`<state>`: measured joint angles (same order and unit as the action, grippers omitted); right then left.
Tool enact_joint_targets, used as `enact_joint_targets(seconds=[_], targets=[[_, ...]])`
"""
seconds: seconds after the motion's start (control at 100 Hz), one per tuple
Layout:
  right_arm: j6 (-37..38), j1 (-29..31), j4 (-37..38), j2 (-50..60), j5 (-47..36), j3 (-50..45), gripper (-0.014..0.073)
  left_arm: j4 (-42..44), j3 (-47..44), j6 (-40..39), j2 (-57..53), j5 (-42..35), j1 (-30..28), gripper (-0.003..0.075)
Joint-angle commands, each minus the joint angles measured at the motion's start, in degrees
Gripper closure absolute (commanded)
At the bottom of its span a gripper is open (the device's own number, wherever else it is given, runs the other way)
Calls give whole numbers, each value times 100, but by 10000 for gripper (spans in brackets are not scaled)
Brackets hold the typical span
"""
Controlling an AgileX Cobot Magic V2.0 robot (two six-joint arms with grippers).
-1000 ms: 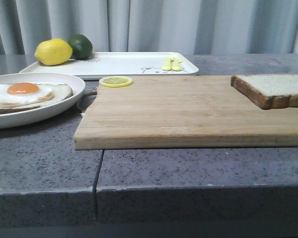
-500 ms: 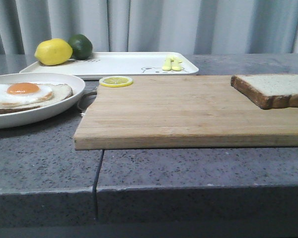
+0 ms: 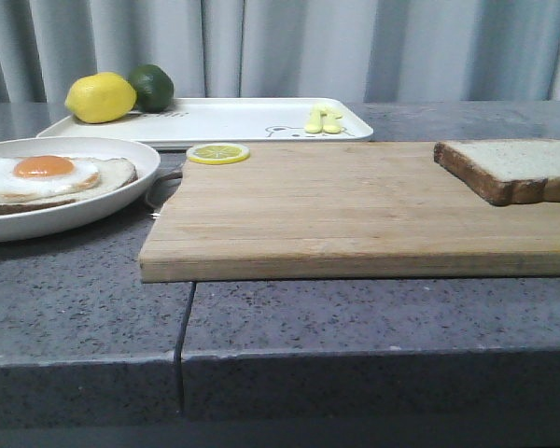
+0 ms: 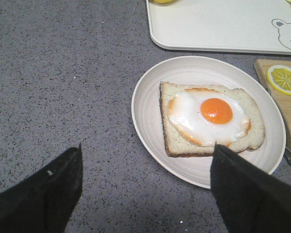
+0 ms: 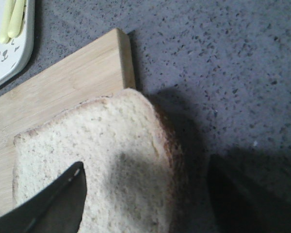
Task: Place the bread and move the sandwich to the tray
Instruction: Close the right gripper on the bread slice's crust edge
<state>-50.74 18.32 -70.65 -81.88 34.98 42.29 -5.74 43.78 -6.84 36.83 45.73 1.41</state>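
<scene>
Nearest is the board, lying across the counter as a staging surface. The bread sits at its far right corner, flat, where the right arm can reach it; in the right wrist view its edge runs just past the board's end. The right gripper hovers above it, spread wide and holding nothing, one finger over the crumb, the other over the counter beyond the crust. That looks like a line-up to straddle the slice.

At the near left, the plate rests on the counter just beside the board's left end. The sandwich lies flat in it, egg up, waiting for its top slice. The left gripper hangs over the plate's edge, also open and empty, probably ready to lift the plate.

A lemon slice lies at the board's far left corner.

Farthest is the tray, touching or nearly touching the board's far edge. A lemon, a lime and small yellow pieces rest on it, leaving its middle bare.

The bread is thick and pale, finely pored, with a dark brown crust and rounded corners. It is likely soft and easily dented.
</scene>
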Motion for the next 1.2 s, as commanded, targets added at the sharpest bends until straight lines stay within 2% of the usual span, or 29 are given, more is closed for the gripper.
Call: enact_joint_targets(seconds=[0.0,0.76,0.9,1.19], targets=[[-160,42,-293,74,144,182,62,-71,206,-23,41,-379,-11,207],[-295,42,-470,-357,609,176,67,-71,206,-23,41,-379,-11,207],[-290,42,-470,-387,594,99,180,-71,206,-23,41,-379,-11,207],[-290,42,-470,-438,353,-154,522,-71,206,-23,41,-379,-11,207]])
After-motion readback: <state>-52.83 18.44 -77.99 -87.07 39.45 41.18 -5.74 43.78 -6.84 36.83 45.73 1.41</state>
